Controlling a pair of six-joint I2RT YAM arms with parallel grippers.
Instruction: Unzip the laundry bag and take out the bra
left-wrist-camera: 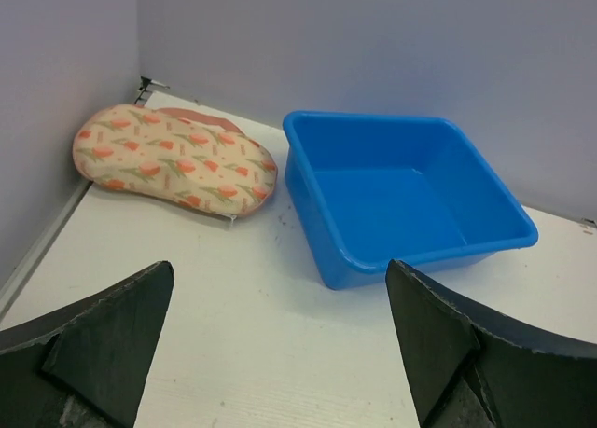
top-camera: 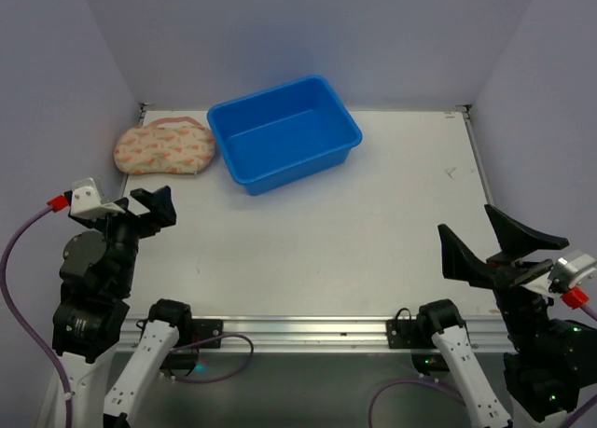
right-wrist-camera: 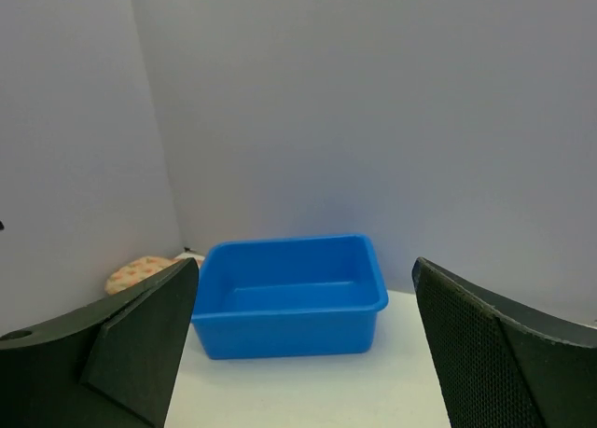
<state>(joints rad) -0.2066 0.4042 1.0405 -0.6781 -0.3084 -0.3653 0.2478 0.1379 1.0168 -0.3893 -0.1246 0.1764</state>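
Observation:
The laundry bag [top-camera: 164, 149], a cream pouch with orange-pink floral print and pink edging, lies closed at the table's far left corner, just left of the blue bin. It also shows in the left wrist view [left-wrist-camera: 175, 158] and as a sliver in the right wrist view [right-wrist-camera: 140, 270]. The bra is hidden. My left gripper [top-camera: 140, 207] is open and empty, near the left edge, well short of the bag. My right gripper [top-camera: 478, 241] is open and empty at the near right.
An empty blue bin [top-camera: 284, 132] stands at the back centre, right of the bag; it also shows in the left wrist view [left-wrist-camera: 403, 193] and the right wrist view [right-wrist-camera: 291, 294]. Grey walls enclose the table on three sides.

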